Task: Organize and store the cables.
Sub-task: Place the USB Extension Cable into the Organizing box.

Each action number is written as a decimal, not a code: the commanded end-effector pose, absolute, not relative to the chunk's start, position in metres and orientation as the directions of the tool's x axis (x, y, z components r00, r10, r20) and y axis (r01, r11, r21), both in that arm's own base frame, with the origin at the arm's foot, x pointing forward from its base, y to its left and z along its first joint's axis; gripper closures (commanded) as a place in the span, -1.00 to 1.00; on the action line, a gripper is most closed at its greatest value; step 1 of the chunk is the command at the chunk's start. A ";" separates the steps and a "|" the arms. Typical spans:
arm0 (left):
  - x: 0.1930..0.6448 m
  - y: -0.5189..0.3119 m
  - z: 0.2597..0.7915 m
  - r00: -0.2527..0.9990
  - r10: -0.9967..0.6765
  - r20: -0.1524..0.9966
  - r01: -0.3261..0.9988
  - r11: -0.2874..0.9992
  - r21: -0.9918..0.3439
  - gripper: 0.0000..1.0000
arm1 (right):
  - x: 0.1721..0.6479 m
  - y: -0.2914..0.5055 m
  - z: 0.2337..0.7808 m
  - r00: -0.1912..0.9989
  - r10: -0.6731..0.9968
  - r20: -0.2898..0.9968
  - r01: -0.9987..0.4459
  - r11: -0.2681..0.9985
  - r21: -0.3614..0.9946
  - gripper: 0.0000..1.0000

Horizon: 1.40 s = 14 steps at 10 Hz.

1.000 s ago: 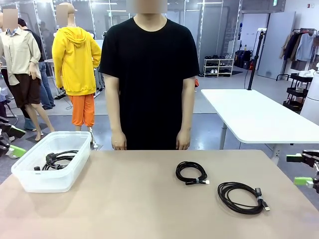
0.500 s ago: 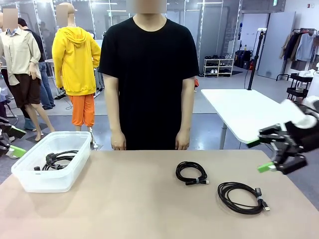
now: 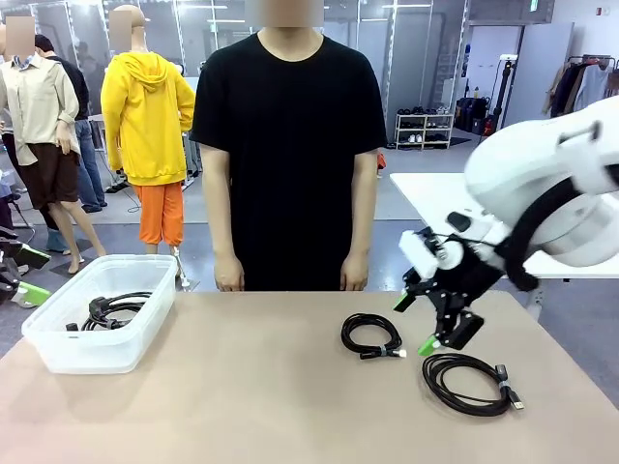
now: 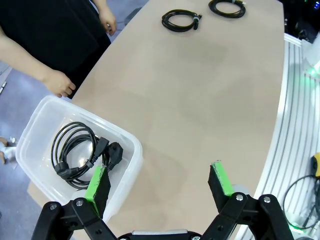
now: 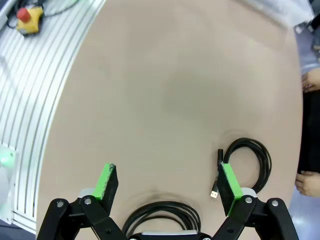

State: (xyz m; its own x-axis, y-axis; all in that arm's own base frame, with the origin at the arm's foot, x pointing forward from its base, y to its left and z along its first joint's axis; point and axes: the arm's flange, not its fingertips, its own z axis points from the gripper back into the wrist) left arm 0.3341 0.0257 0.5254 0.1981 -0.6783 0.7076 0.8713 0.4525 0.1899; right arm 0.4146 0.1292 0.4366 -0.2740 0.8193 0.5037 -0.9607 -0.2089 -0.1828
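Two cables lie loose on the tan table: a small black coil (image 3: pixel 370 335) and a larger coil (image 3: pixel 469 383) to its right. A third cable (image 3: pixel 111 310) lies in the clear plastic bin (image 3: pixel 97 353) at the left. My right gripper (image 3: pixel 416 325) hangs open well above the table between the two loose coils, holding nothing. In its wrist view the gripper (image 5: pixel 167 185) has the small coil (image 5: pixel 266 162) beside one finger and the larger coil (image 5: pixel 160 205) under the palm. My left gripper (image 3: pixel 29 275) stands open off the table's left edge, by the bin (image 4: pixel 35 115).
A person in a black shirt stands at the far edge, hands (image 3: pixel 230 280) hanging just behind the table. The left wrist view shows the binned cable (image 4: pixel 75 155) and both loose coils (image 4: pixel 181 20) far off. A white table (image 3: pixel 484 222) stands behind at the right.
My right arm has swung in from the table's right edge to hover over the gap between the two loose coils. Its jaws stay open. The left arm and the cables have not moved.
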 end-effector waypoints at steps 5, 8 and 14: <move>0.331 0.024 0.525 0.217 -0.681 0.700 0.870 0.460 0.178 -1.00 | 0.490 0.182 0.377 -0.262 0.947 0.185 -0.957 -0.232 -0.172 -1.00; 0.331 0.024 0.525 0.217 -0.681 0.700 0.870 0.460 0.178 -1.00 | 0.512 0.198 0.348 -0.234 0.971 0.055 -0.955 -0.218 -0.202 -1.00; 0.331 0.024 0.525 0.217 -0.681 0.700 0.870 0.460 0.178 -1.00 | 0.538 0.208 0.319 -0.198 0.979 0.045 -0.959 -0.184 -0.216 -1.00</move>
State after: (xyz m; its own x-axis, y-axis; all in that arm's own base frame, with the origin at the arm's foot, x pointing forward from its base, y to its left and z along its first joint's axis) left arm 0.3340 0.0259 0.5255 0.1975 -0.6781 0.7079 0.8714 0.4523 0.1901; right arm 0.5341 0.2024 0.3231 -0.2285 0.9716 0.0613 -0.9552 -0.2116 -0.2068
